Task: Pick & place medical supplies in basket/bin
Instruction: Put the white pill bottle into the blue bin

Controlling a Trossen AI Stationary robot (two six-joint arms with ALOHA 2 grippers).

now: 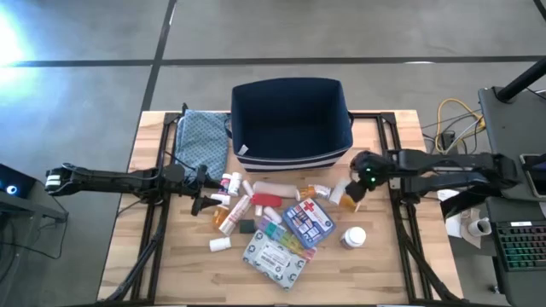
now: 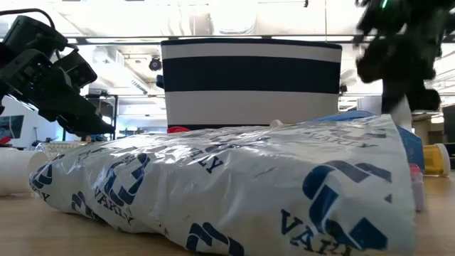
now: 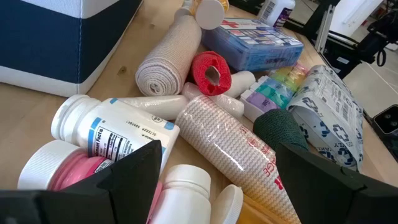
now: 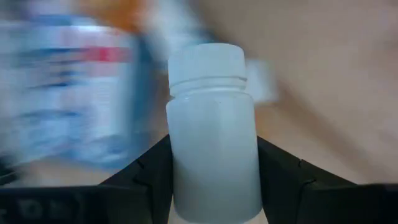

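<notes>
The medical supplies (image 1: 273,222) lie heaped on the wooden table in front of the navy-blue bin (image 1: 290,119). Among them are a blue red-cross pouch (image 1: 309,220), a grey-white packet (image 1: 275,258), a pill organiser (image 3: 277,93) and bandage rolls (image 3: 163,67). My right gripper (image 1: 357,189) is at the heap's right side, shut on a white pill bottle (image 4: 211,143). My left gripper (image 3: 224,186) stands open at the heap's left side, with a white bottle (image 3: 115,127) and a wrapped roll (image 3: 230,146) just ahead of its fingers. My right gripper pinches the white pill bottle's body (image 4: 180,168) between its two fingers, one on each side. The fingers slant down from the table's right and lie along the bottle. The cap (image 4: 206,62) points away from the wrist. In the low view the bottle (image 2: 399,114) hangs below the gripper, its lower end hidden behind the packet.
A blue patterned cloth (image 1: 202,141) lies left of the bin. Another white bottle (image 1: 353,236) stands alone at the heap's right. Black frame rails (image 1: 158,222) run along both sides of the table. A keyboard and cables (image 1: 520,247) sit beyond the right edge.
</notes>
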